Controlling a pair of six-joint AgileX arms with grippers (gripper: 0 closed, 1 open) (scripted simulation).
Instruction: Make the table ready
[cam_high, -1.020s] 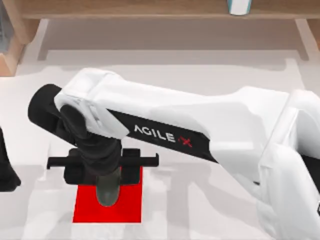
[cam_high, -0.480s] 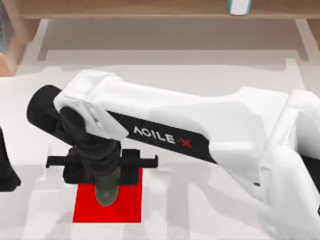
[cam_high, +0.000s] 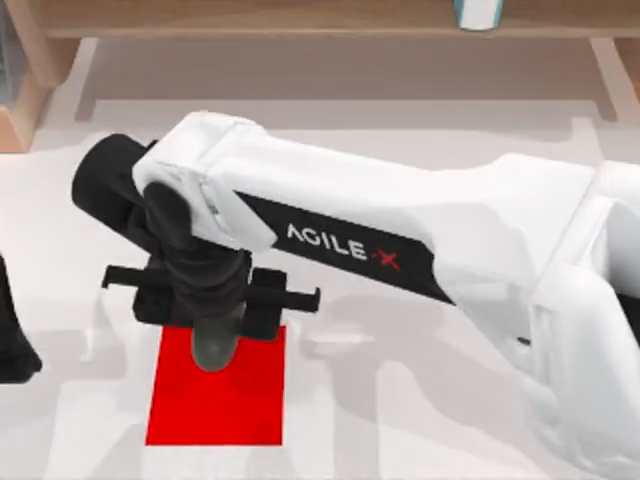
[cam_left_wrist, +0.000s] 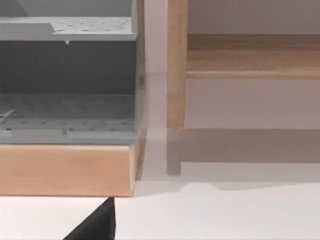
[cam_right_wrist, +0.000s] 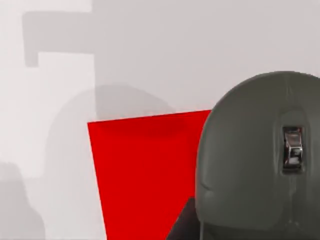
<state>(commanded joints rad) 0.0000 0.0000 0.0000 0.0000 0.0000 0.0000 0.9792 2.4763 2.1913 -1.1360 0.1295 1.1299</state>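
Our right arm (cam_high: 420, 240) reaches across the bench (cam_high: 400, 410) from the top view's right side. It ends over the far edge of the red mat (cam_high: 215, 405), the edge nearest the wooden shelf (cam_high: 300, 18). Our right tool (cam_high: 212, 320) points down there, clenched on a dark grey mouse (cam_high: 213, 350). The mouse hangs over the far strip of the red mat, about midway across it. In the right wrist view the mouse (cam_right_wrist: 250, 165) sits close to the camera with its metal scroll wheel (cam_right_wrist: 292, 152) facing us. It covers one corner of the red mat (cam_right_wrist: 145, 175), and a soft shadow falls across the mat's far edge. We cannot tell whether the mouse touches the mat or is held just above it.

The bench is the plain white surface beneath the red mat. It spreads out from the mat on every side and runs back to the foot of the shelf. A pale blue-and-white container (cam_high: 478, 12) stands on the shelf, well beyond the mat and to its right.

Our left arm (cam_high: 12, 345) is parked to the left of the red mat, at the frame's edge. We cannot tell whether its tool is released or clenched. The left wrist view looks across the bench (cam_left_wrist: 225, 215) at the shelf's wooden post (cam_left_wrist: 176, 65) and a grey perforated rack (cam_left_wrist: 65, 105) on a wooden base.
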